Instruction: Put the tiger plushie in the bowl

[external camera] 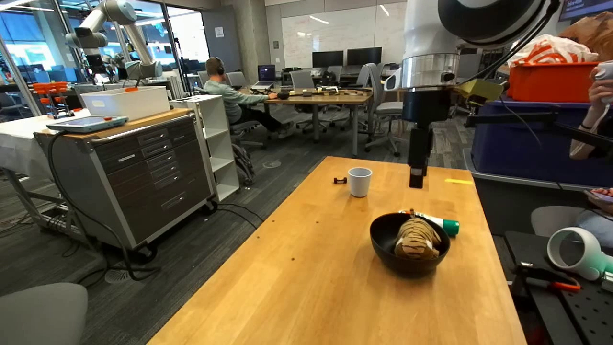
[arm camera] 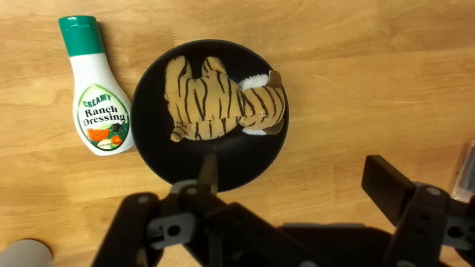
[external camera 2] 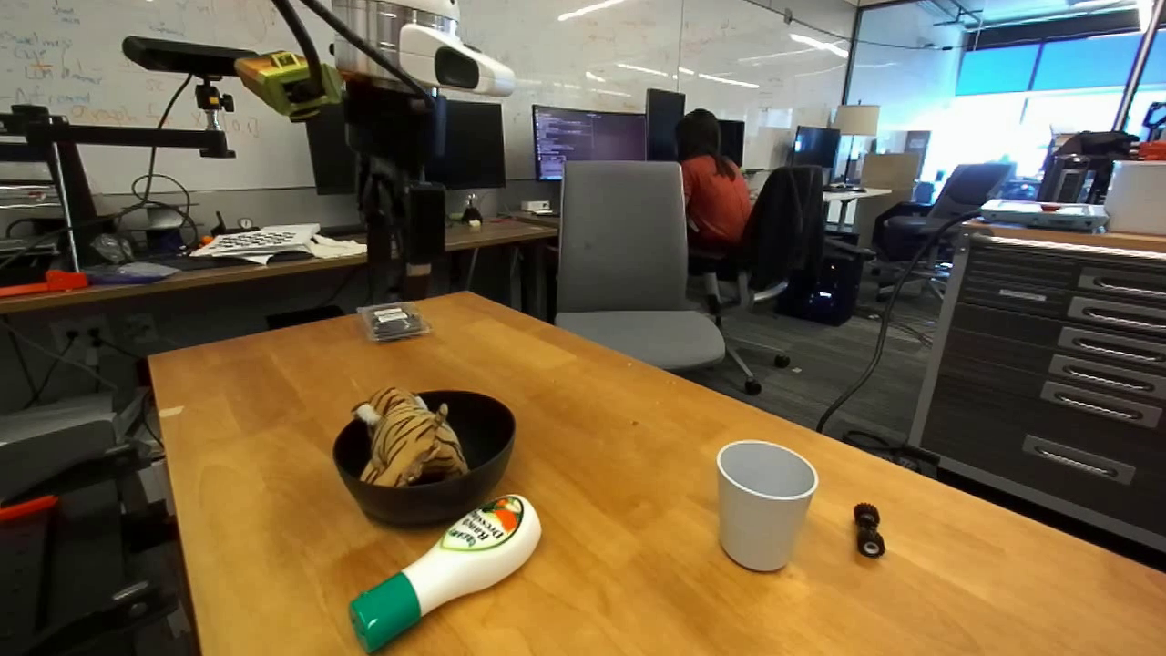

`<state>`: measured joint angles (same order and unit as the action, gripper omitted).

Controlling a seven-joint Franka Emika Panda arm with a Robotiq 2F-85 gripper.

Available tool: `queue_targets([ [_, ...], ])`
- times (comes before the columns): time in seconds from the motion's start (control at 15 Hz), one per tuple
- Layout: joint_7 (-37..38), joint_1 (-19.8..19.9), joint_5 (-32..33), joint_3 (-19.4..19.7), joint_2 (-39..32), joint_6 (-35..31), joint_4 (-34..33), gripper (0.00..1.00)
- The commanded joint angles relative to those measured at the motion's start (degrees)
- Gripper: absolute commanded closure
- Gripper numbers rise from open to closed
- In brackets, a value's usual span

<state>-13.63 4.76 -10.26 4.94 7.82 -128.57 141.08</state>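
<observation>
The tiger plushie [arm camera: 207,100], tan with dark stripes, lies inside the black bowl [arm camera: 237,170] in the wrist view, its head against the rim at the right. Both exterior views also show the plushie [external camera: 416,239] [external camera 2: 414,442] in the bowl [external camera: 407,268] [external camera 2: 428,506], its back rising a little above the rim. My gripper [arm camera: 291,163] is open, with nothing between its fingers. In the wrist view its left finger overlaps the bowl's near part and its right finger is over the table. In both exterior views the gripper [external camera: 416,182] [external camera 2: 401,273] hangs above the table, apart from the bowl.
A ranch dressing bottle [arm camera: 100,107] with a green cap lies beside the bowl. A white cup [external camera 2: 765,506] stands on the table [external camera 2: 619,565] near a small dark dumbbell-shaped thing [external camera 2: 868,530]. A clear package [external camera 2: 392,321] lies by the table's edge.
</observation>
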Motion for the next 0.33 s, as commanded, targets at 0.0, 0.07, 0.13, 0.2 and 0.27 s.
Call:
queue_targets([
  [0.0, 0.1, -0.4, 0.1, 0.5, 0.0, 0.1, 0.0, 0.0],
  [0.07, 0.1, -0.4, 0.1, 0.5, -0.2, 0.1, -0.1, 0.0],
  [0.13, 0.1, -0.4, 0.1, 0.5, -0.4, 0.0, -0.1, 0.0],
  [0.2, 0.1, -0.4, 0.1, 0.5, -0.5, 0.0, -0.1, 0.0],
  [0.27, 0.1, -0.4, 0.1, 0.5, -0.6, 0.0, -0.1, 0.0],
])
